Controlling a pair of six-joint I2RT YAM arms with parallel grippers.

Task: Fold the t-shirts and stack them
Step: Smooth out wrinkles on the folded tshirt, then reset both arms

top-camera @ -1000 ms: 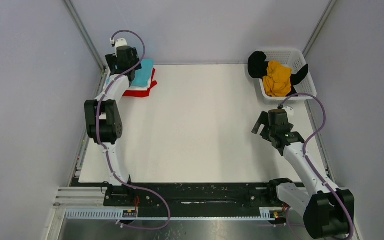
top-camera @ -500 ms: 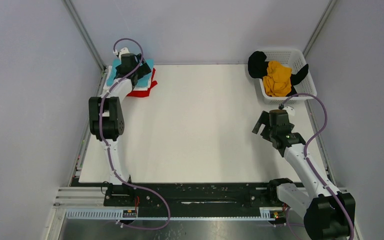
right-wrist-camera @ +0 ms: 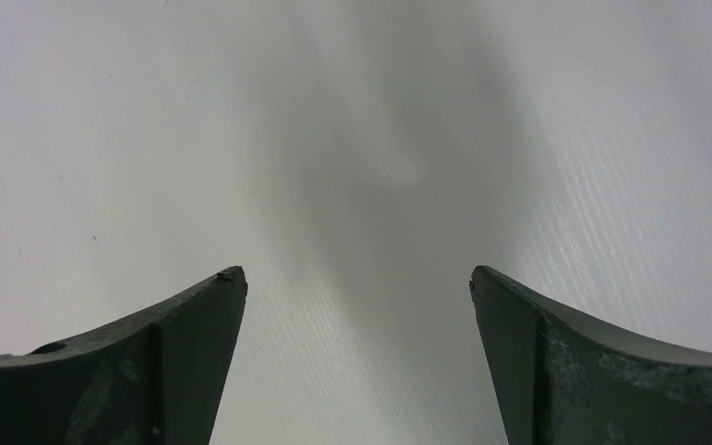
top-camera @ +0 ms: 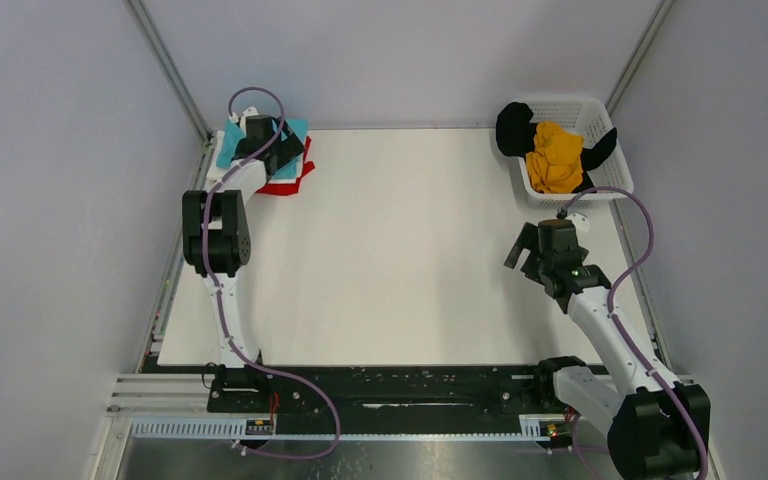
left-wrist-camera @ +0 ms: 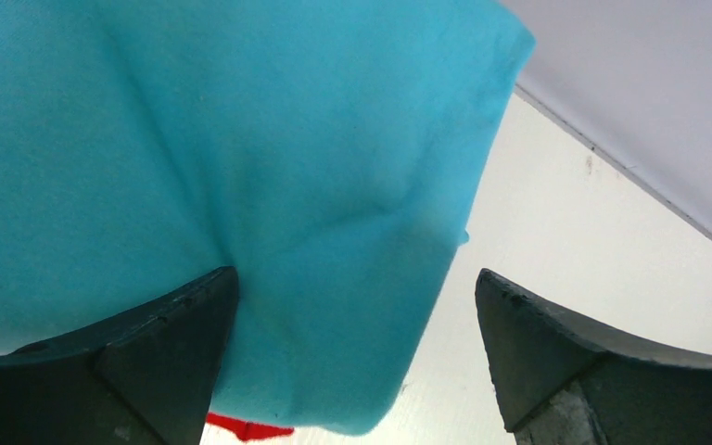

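1 red t-shirt (top-camera: 282, 187) beneath turquoise t-shirt (left-wrist-camera: 241, 139)

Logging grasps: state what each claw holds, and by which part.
Nothing is held. The left claw is open over the turquoise t-shirt; the right claw is open over the table.

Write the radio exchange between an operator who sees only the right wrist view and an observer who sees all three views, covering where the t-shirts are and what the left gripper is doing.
Operator: I see only bare table. Where are the shirts?
Observer: A mustard-yellow t-shirt and a black t-shirt sit unfolded in the basket at the far right corner.
Operator: And the left gripper?
Observer: The left gripper is open over the edge of the turquoise t-shirt, which lies at the far left corner.
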